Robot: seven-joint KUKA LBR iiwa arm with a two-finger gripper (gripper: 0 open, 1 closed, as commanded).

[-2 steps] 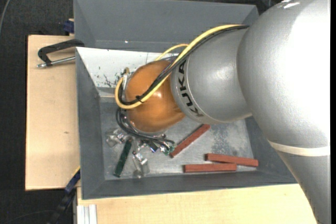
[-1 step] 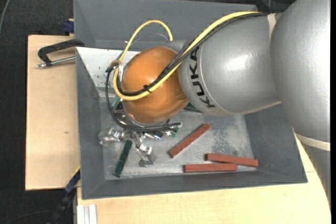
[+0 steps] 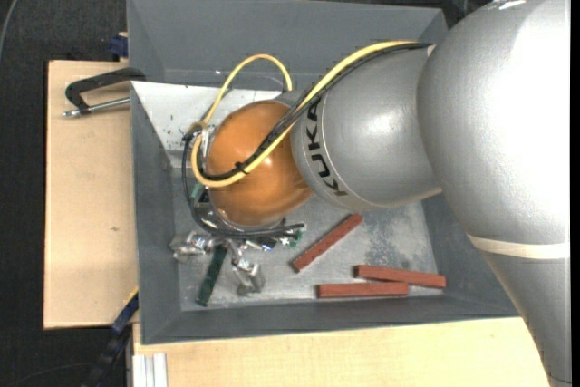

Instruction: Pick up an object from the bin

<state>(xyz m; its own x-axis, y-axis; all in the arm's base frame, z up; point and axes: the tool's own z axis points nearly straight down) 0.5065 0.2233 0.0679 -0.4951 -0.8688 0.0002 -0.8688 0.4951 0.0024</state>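
Observation:
My gripper (image 3: 216, 260) reaches down into the front left part of the bin, below the arm's orange cover. Its two metal fingertips (image 3: 188, 246) stand apart, so it is open. A thin dark green stick (image 3: 213, 275) lies on the bin floor in the gap between them, pointing toward the front wall. A red-brown stick (image 3: 326, 242) lies tilted just to the right of the gripper.
Two more red-brown sticks (image 3: 362, 290) (image 3: 400, 276) lie flat near the front right of the bin. A white sheet (image 3: 168, 104) lies in the back left corner. The arm's bulk covers the bin's middle and right.

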